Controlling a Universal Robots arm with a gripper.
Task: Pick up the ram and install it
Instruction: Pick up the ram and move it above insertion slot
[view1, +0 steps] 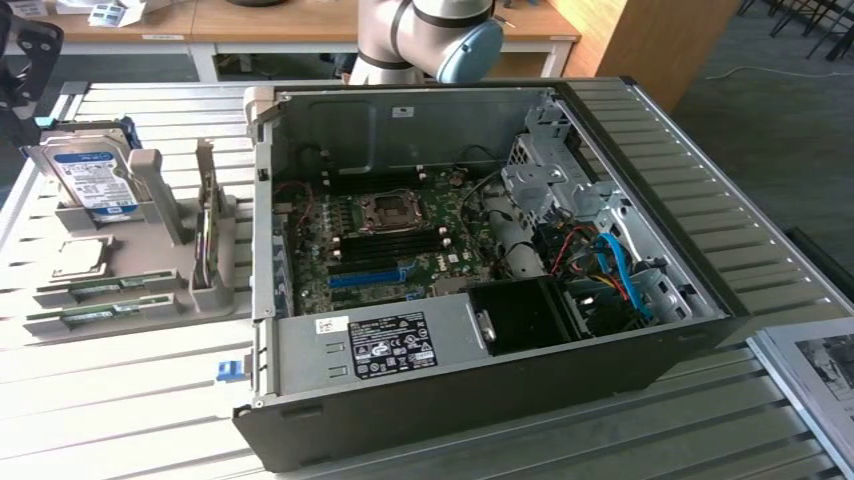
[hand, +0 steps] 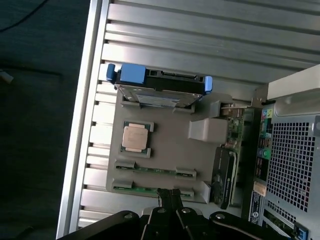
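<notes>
hanging above the grey tray, the jaws (shut, holding nothing) line up over the outer ram.

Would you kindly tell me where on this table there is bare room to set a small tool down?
Bare slats lie in front of the grey holder, toward the near edge of the table, and beside the computer case on the exterior view's right. The holder, with hard drive, processor and ram sticks, is crowded.

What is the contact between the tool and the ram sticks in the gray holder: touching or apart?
Apart. In the exterior view both ram sticks lie uncovered in the gray holder, nothing on them; the shut tool hangs above.
</notes>
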